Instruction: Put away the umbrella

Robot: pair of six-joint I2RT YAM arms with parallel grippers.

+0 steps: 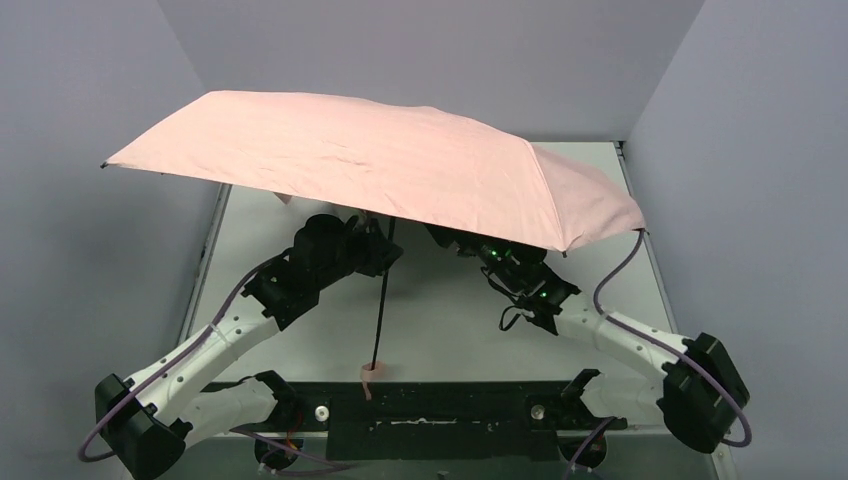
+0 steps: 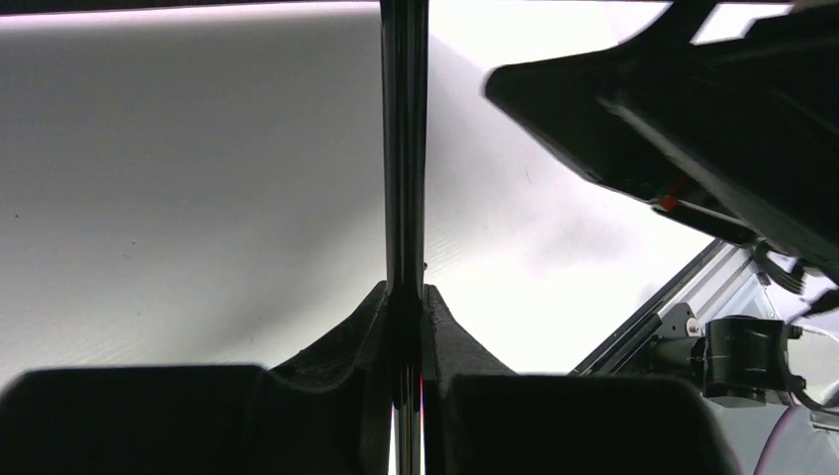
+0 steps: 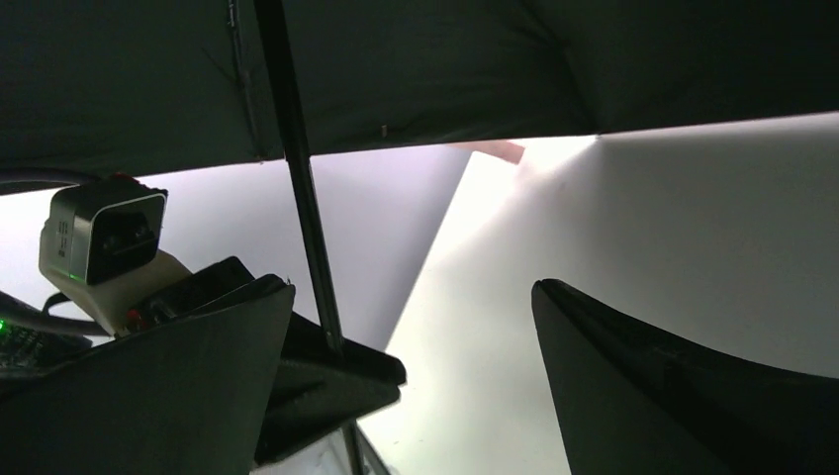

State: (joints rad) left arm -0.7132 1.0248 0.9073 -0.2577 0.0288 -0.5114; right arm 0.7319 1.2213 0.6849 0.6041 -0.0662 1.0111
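The umbrella (image 1: 370,160) is open, its pale pink canopy spread over the back of the table. Its thin black shaft (image 1: 382,300) slants down to a small pink handle (image 1: 370,373) near the front edge. My left gripper (image 1: 388,250) is shut on the shaft just under the canopy; in the left wrist view the shaft (image 2: 404,148) runs straight up from between the pinched jaws of that gripper (image 2: 406,297). My right gripper (image 3: 413,287) stands open under the dark underside of the canopy (image 3: 445,59), to the right of the shaft (image 3: 297,178), with nothing between its fingers.
The white table (image 1: 440,330) is boxed in by grey walls on three sides. A black rail (image 1: 440,415) with the arm bases runs along the near edge. The canopy hides the back of the table and the right gripper's fingertips from above.
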